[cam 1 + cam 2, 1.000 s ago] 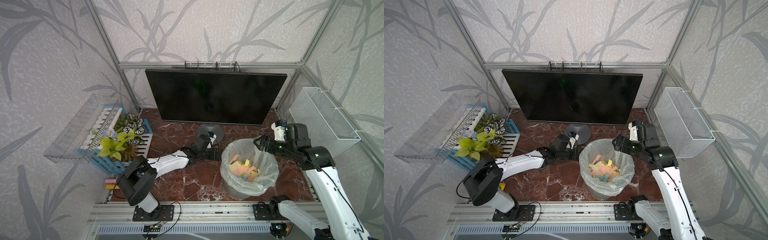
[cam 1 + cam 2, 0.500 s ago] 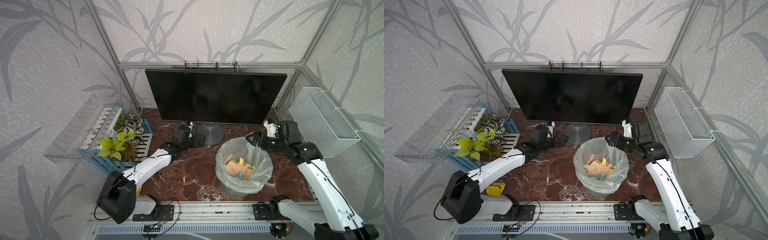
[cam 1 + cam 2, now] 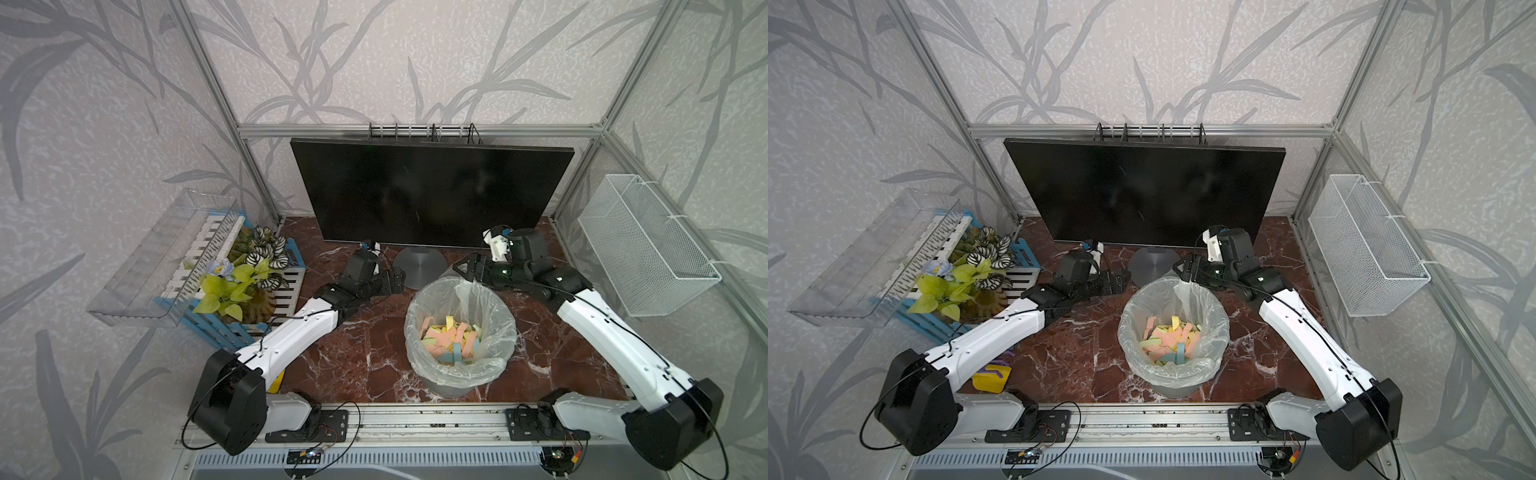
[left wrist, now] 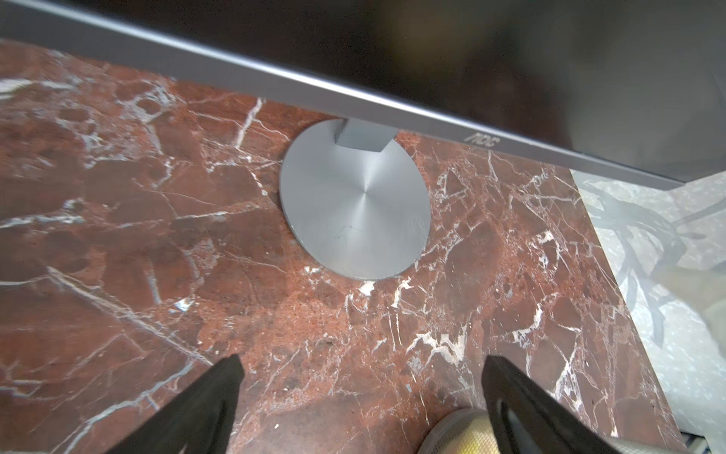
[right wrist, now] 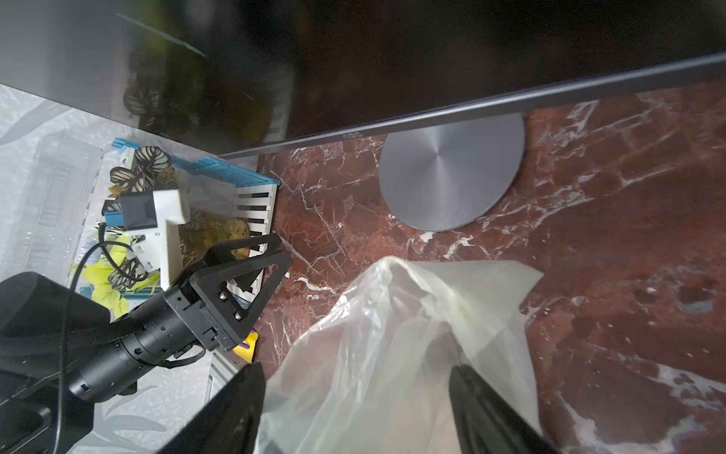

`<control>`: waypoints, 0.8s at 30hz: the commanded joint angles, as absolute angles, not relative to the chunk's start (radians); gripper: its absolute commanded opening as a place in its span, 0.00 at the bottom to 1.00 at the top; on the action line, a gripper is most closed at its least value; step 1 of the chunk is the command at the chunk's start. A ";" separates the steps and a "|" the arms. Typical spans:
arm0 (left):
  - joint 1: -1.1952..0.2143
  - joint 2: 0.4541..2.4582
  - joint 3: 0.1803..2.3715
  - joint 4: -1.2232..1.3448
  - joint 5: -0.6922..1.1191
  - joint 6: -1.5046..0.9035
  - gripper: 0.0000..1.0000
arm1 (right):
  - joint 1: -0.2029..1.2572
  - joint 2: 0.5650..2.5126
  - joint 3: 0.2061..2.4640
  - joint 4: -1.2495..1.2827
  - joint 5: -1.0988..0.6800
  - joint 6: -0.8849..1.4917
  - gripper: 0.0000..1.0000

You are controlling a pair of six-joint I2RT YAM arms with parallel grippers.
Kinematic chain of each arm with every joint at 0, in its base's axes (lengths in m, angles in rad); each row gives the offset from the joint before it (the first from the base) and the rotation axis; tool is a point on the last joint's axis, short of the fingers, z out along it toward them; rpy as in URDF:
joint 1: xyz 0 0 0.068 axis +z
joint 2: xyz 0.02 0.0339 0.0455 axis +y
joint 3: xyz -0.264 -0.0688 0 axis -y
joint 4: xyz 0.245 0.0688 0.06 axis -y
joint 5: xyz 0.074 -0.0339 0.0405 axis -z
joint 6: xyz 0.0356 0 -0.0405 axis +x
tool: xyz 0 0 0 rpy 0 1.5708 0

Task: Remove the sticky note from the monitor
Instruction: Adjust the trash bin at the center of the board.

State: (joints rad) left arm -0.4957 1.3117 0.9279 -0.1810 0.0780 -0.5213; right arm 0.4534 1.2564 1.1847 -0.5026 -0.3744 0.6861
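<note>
The monitor (image 3: 432,191) (image 3: 1142,191) stands at the back on its round grey base (image 3: 419,266) (image 4: 353,208), with a dark, blank screen. No sticky note shows on it in any view. My left gripper (image 3: 397,278) (image 3: 1121,282) (image 4: 361,361) is open and well above the marble, just left of the base, with nothing between its fingers. My right gripper (image 3: 465,270) (image 3: 1185,272) (image 5: 353,369) is open at the far rim of the bin (image 3: 415,324) (image 3: 1129,332). A raised flap of the bin's clear liner (image 5: 393,314) lies between its fingers.
The bin holds several coloured paper notes (image 3: 453,336). A blue-and-white crate with plants (image 3: 245,282) and a clear tray (image 3: 166,257) sit at the left. A white wire basket (image 3: 648,245) hangs on the right wall. A yellow object (image 3: 992,376) lies near the left arm's base.
The right gripper has moved left along the bin's far rim, and the bin now stands further left. The left arm has swung, its gripper ending slightly left of where it was.
</note>
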 commanded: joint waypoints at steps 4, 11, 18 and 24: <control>-0.445 1.256 0.973 -0.269 0.012 -0.492 1.00 | 0.559 1.395 1.264 -0.392 -0.383 0.709 0.78; -0.407 1.214 0.969 -0.312 -0.019 -0.480 1.00 | 0.583 1.488 1.338 -0.334 -0.374 0.688 0.78; -0.390 1.195 1.002 -0.316 -0.039 -0.458 1.00 | 0.515 1.446 1.459 -0.352 -0.284 0.621 0.82; -0.382 1.208 1.047 -0.313 -0.046 -0.422 1.00 | 0.342 1.355 1.473 -0.376 -0.302 0.616 0.84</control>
